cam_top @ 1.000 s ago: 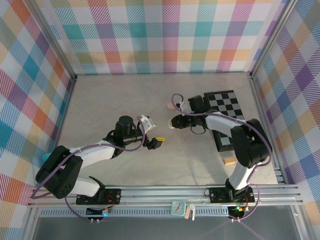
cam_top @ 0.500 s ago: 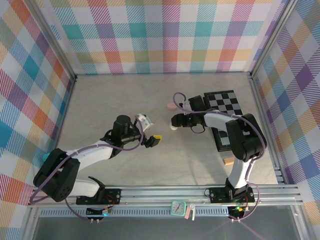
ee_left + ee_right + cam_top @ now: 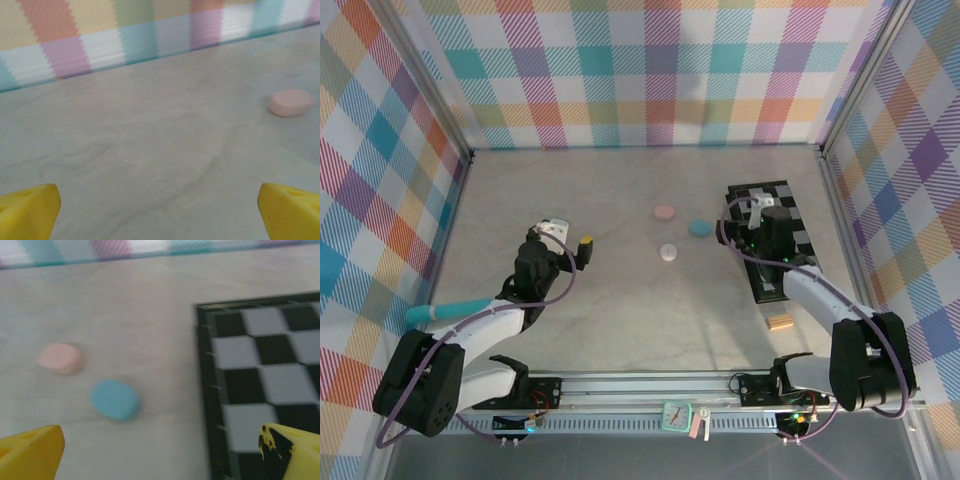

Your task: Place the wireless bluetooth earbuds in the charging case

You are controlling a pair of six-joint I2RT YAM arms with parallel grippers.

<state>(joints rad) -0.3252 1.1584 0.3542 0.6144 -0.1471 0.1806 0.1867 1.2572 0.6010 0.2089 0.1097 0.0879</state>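
Pastel plaid walls [image 3: 650, 70] (three sides) enclose a pale marbled tabletop [image 3: 620, 290]

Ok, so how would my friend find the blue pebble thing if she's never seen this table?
Look at the right side of the table for the black-and-white checkerboard. Just off its left edge sit three small pebble-shaped cases, and the blue case is the one nearest the board. The pink case and the white case lie further left, so colour alone gives it away.

Left arm [image 3: 470, 325]: is stretching low from the near-left base toward the middle.
Left gripper [image 3: 570, 236]: is holding its jaws wide apart, gripping nothing.
Right arm [image 3: 820, 292]: is reaching toward the far side from the near-right base.
Right gripper [image 3: 748, 206]: is holding its jaws wide apart, empty.
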